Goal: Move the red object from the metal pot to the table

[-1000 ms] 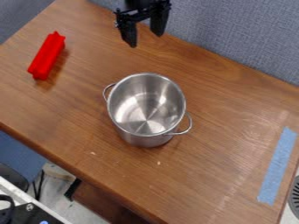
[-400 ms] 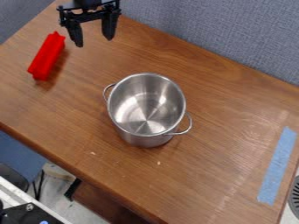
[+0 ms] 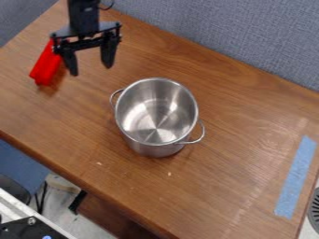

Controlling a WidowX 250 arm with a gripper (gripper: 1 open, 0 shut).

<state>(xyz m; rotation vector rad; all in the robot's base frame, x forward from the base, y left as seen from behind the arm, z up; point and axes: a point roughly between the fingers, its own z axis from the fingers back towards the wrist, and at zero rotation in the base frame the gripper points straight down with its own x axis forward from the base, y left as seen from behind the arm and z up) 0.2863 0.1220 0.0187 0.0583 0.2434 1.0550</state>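
Note:
The red object (image 3: pixel 48 60), a small bright red block, lies flat on the table (image 3: pixel 237 159) near its left edge, well outside the metal pot. The shiny metal pot (image 3: pixel 157 116) stands upright in the middle of the table and nothing shows inside it. My gripper (image 3: pixel 89 55) hangs just right of the red block with its dark fingers spread, open and empty. Its left finger partly overlaps the block's right end in the picture; I cannot tell whether they touch.
A strip of blue tape (image 3: pixel 294 174) lies near the table's right edge. A grey-blue wall runs behind the table. Below the front edge are a floor and some cables.
The gripper has travelled from the back middle of the table to the left and then down and forward, ending beside the red block. The pot and the block have stayed in place.

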